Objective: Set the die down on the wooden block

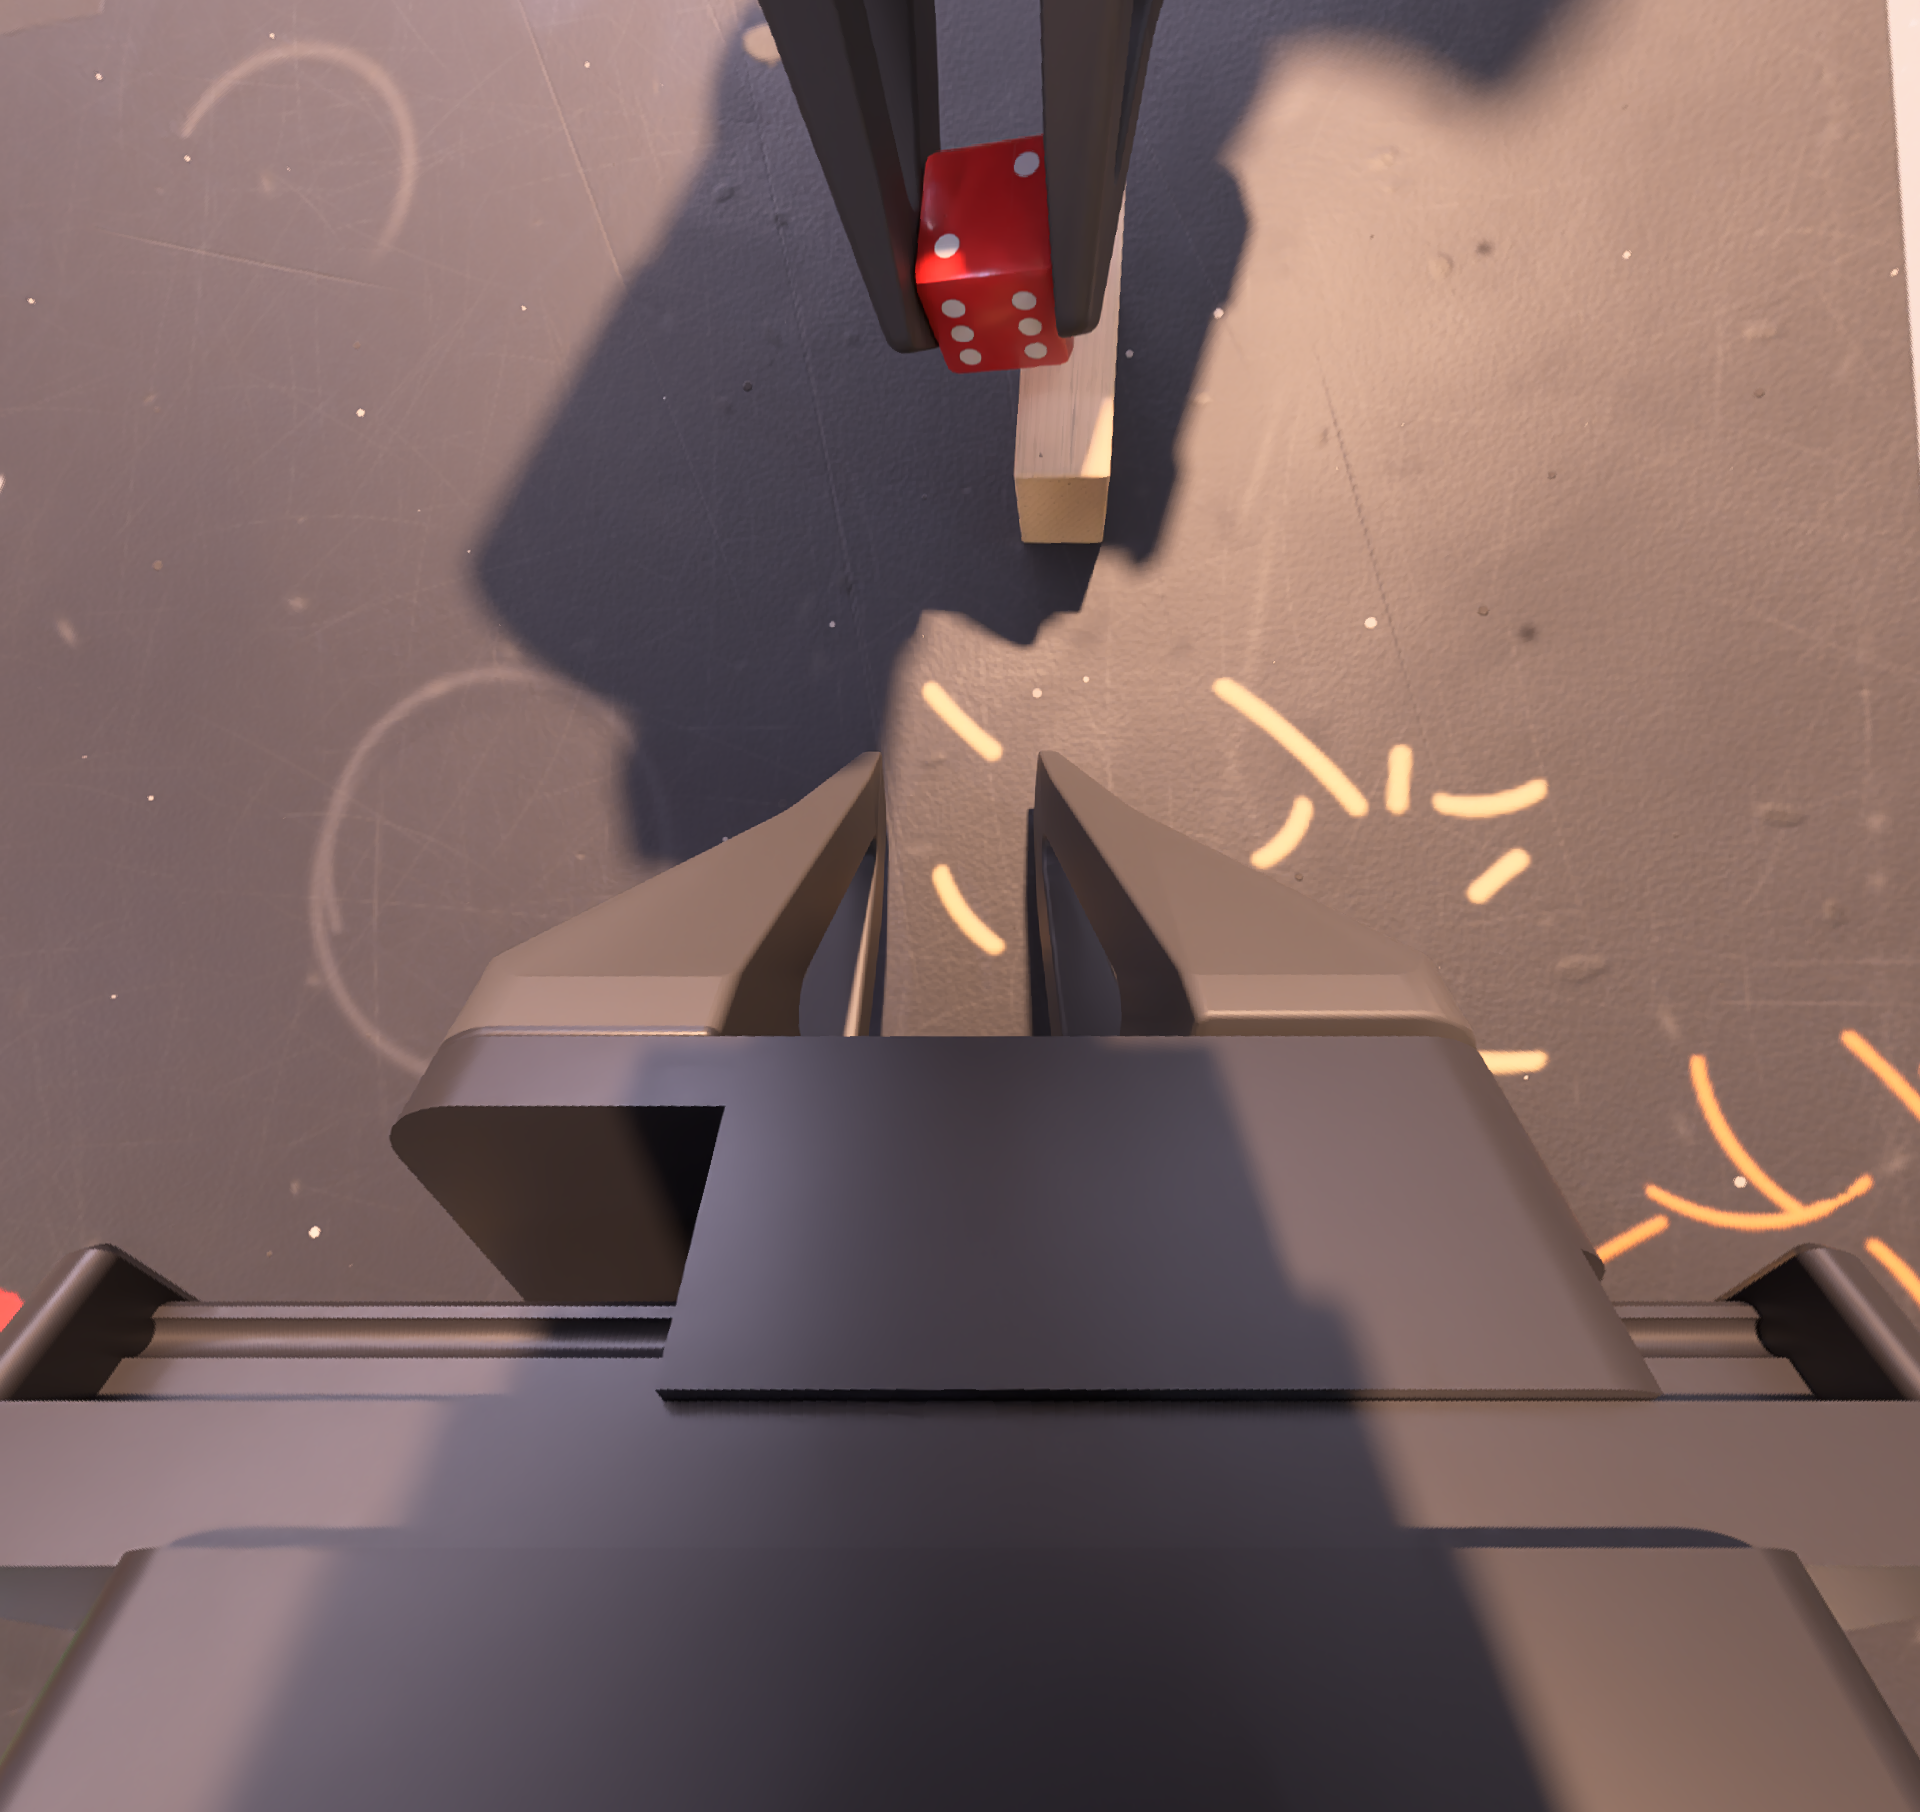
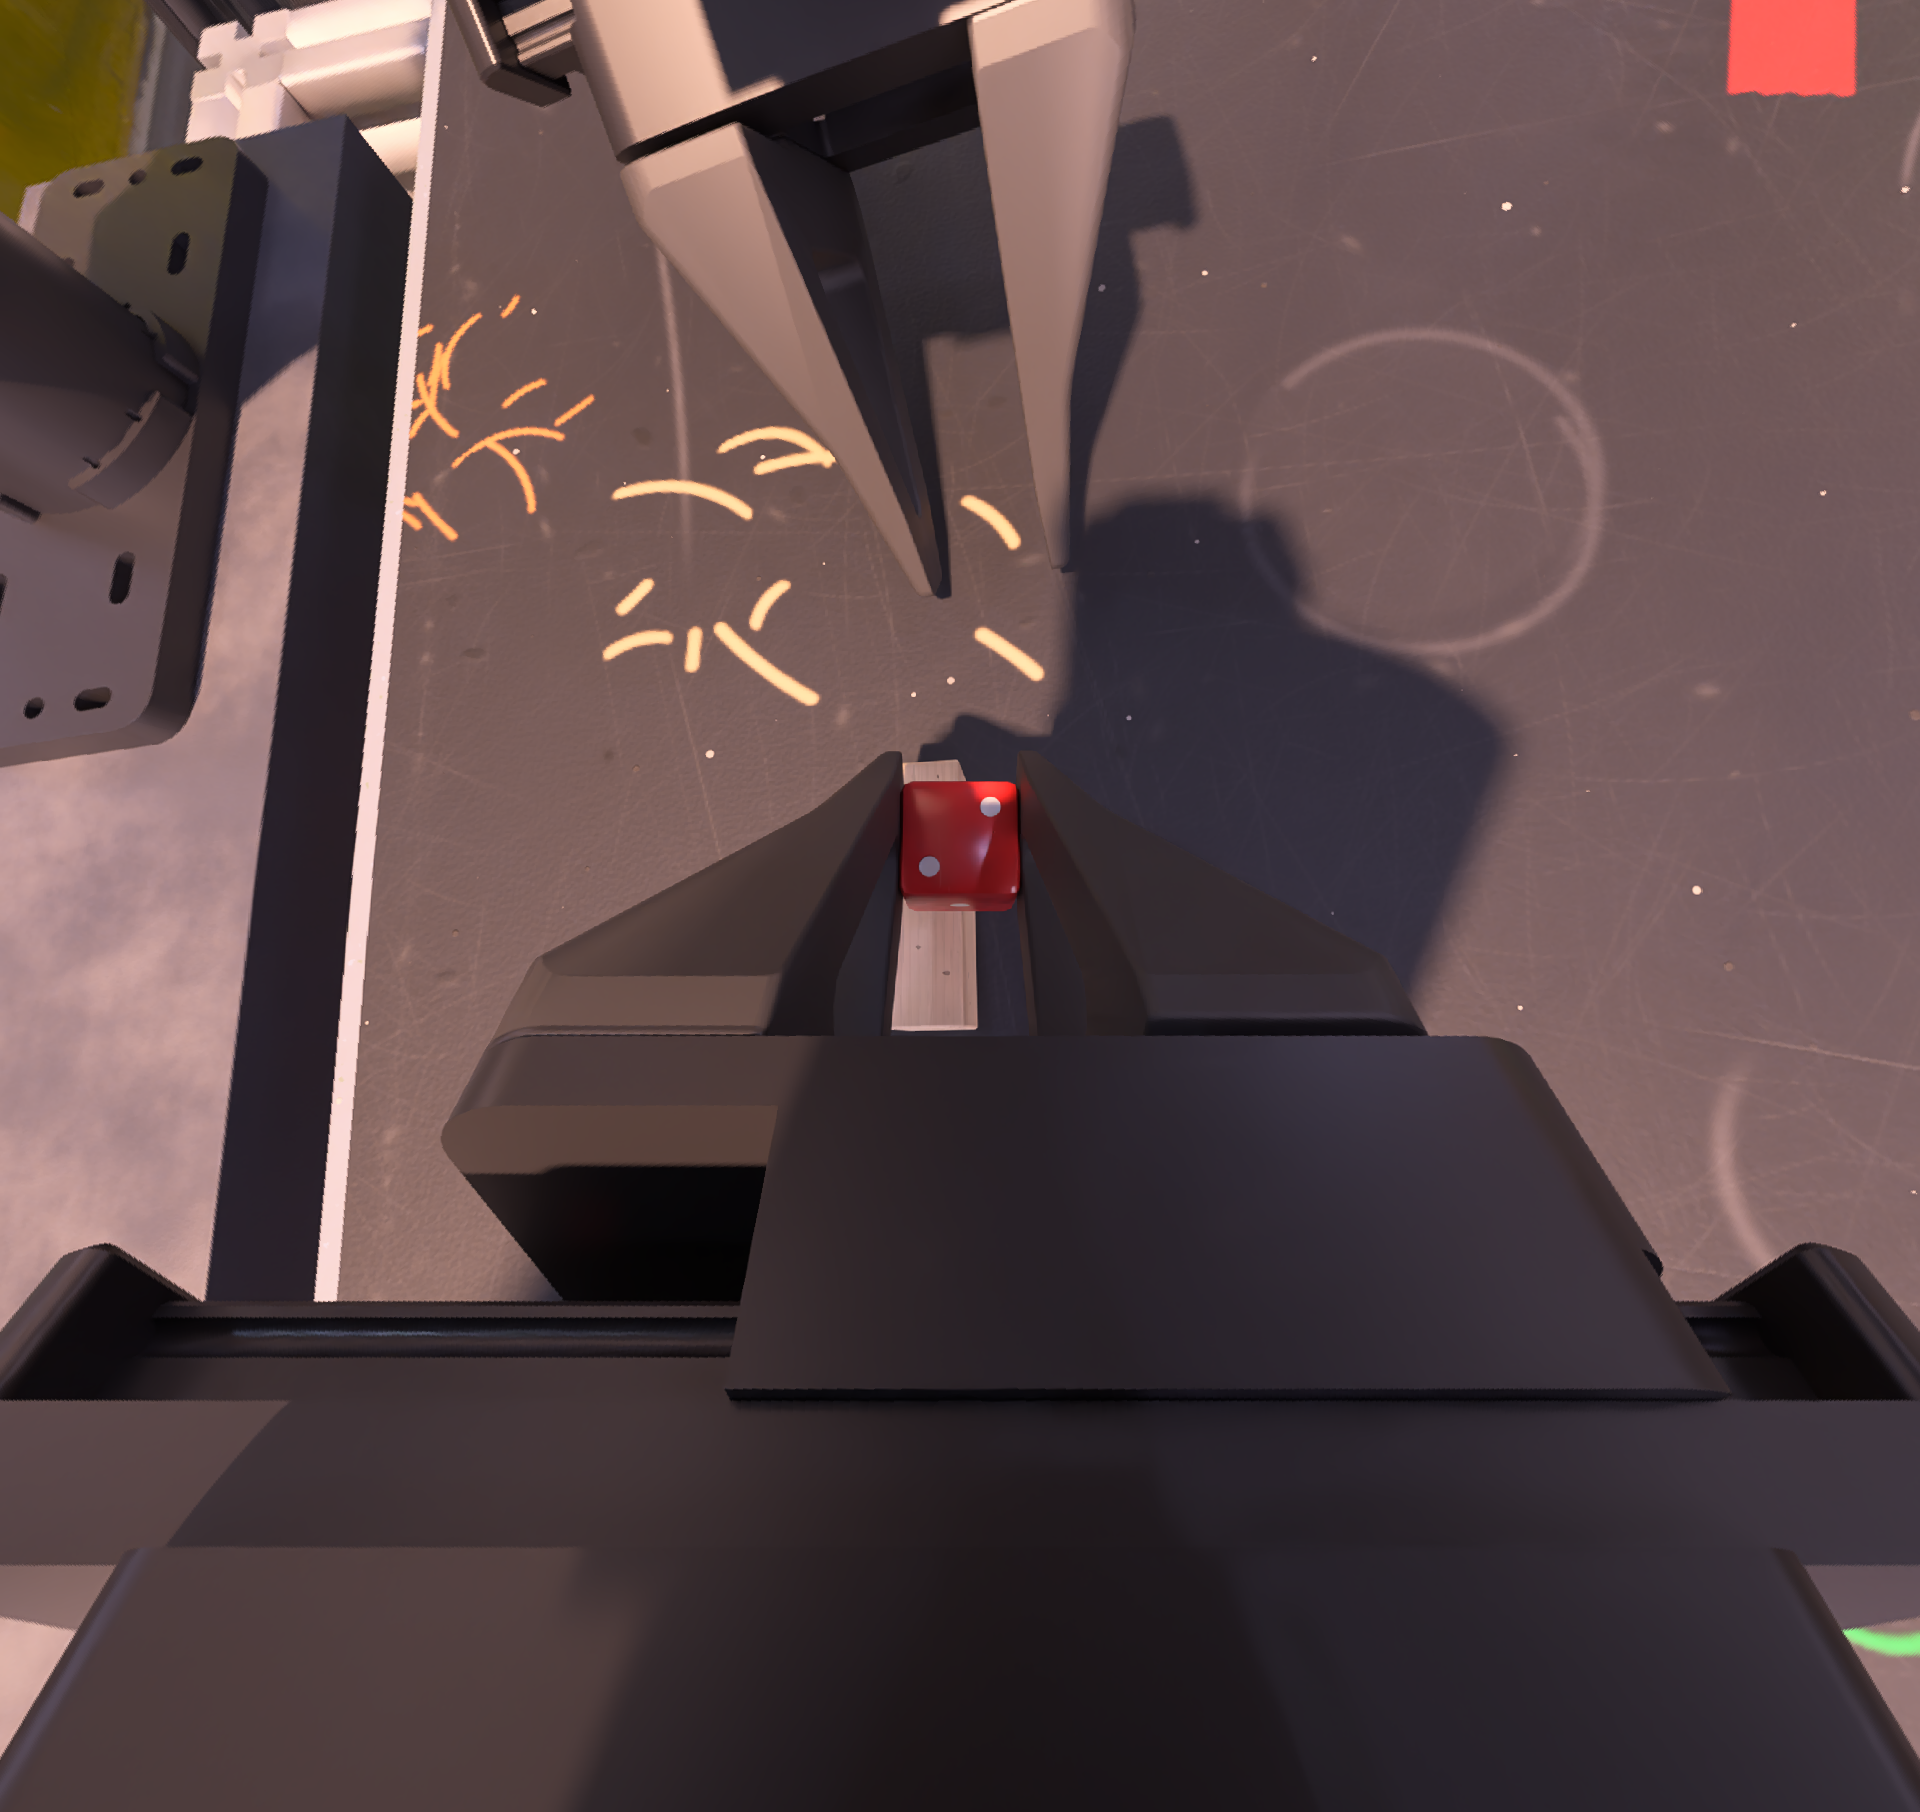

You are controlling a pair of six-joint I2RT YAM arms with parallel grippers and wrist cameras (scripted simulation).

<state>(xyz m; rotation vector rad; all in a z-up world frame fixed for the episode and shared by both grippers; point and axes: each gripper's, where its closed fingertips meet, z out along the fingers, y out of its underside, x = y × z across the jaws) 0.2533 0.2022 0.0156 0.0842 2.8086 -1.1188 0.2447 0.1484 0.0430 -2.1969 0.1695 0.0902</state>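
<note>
1. The right hand [image 2: 958, 775] is clamped on the red die [image 2: 957, 843], one finger flat against each side face, with the die sitting at the fingertips.
2. In the right wrist view the wooden block [image 2: 933, 973] runs lengthwise under the die, in the gap between the fingers, so the die is lined up over the block's narrow top.
3. In the left wrist view the same die [image 1: 992, 256] appears in front of the far part of the pale block [image 1: 1065, 443], with the block's near end sticking out toward the camera. Whether the die already touches the wood or hangs just above it I cannot tell.
4. The left hand [image 1: 958, 775] holds nothing; its fingers stand a narrow gap apart, over the dark surface [image 1: 312, 515] near some orange scribbles [image 1: 1351, 796], well short of the block.
5. My judgement of progress: pickup and carry are done and the die is aligned. What is left is the last bit of lowering, if any, opening the fingers, and lifting clear without nudging the die off the slim block.
</note>
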